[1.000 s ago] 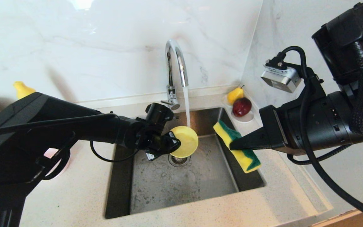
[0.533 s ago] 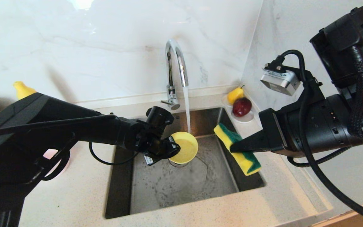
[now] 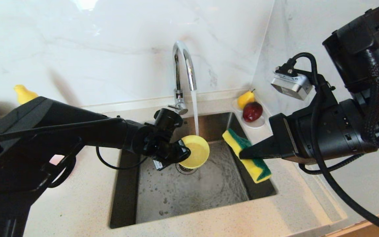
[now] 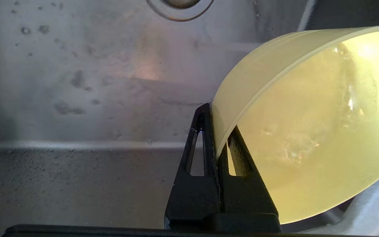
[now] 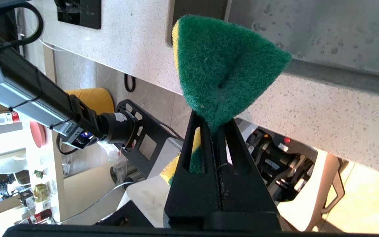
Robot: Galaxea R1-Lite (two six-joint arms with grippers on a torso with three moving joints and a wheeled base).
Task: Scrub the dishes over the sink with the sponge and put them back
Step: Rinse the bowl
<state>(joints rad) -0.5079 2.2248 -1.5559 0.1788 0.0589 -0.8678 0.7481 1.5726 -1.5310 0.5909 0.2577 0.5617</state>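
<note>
I have the left gripper (image 3: 185, 154) clamped on the rim of the yellow bowl (image 3: 196, 154), tilted over the sink (image 3: 189, 191) under the faucet (image 3: 184, 70) stream; my right gripper (image 3: 243, 153) pinches the sponge (image 3: 247, 154) beside it, above the basin's right edge

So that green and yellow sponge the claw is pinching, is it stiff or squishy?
Probably squishy: where the right gripper pinches it, the sponge is squeezed thin and its green face creases and folds. It likely weighs little, since a pinch at one spot holds it up beside the sink. Its rough green side should resist slipping.
</note>
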